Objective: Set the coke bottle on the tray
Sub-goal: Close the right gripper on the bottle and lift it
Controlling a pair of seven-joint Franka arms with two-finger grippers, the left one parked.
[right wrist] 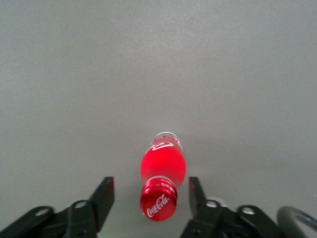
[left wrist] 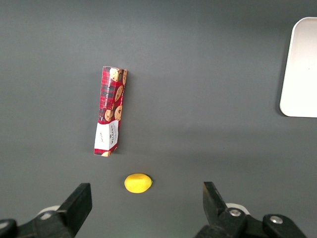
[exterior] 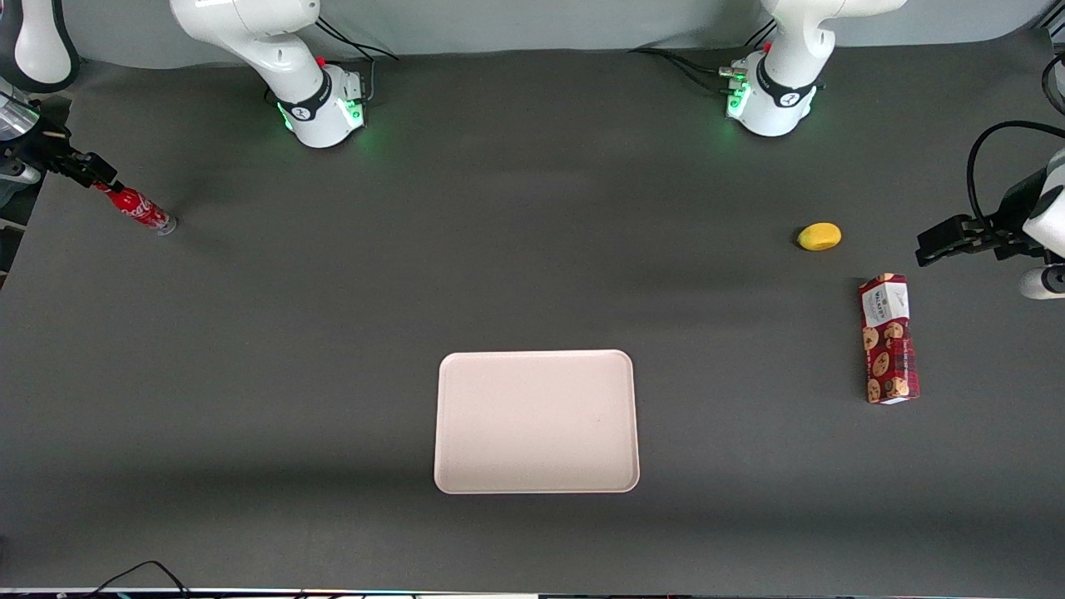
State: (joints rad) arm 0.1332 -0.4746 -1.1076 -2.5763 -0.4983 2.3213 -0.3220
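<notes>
Dark grey matte table (exterior: 532,274), nothing else in the background worth noting. You're at the grasp step: the coke bottle (exterior: 136,208) stands near the working arm's end of the table, toward the edge where the arm bases sit. In the front view it looks tilted, likely just perspective. The gripper (right wrist: 151,196) hovers right at its top, fingers (right wrist: 103,198) spread wide with the red cap (right wrist: 158,202) between them, no contact visible on either side.

The tray (exterior: 537,422) sits flat mid-table, near the front-camera edge, well apart from the bottle, nothing on it.

Next, as I read it: come down a bit so the fingers straddle the neck or body, close, lift clear, then a long carry to the tray. Slim bottle, so expect it to tip if the close is off-centre.
</notes>
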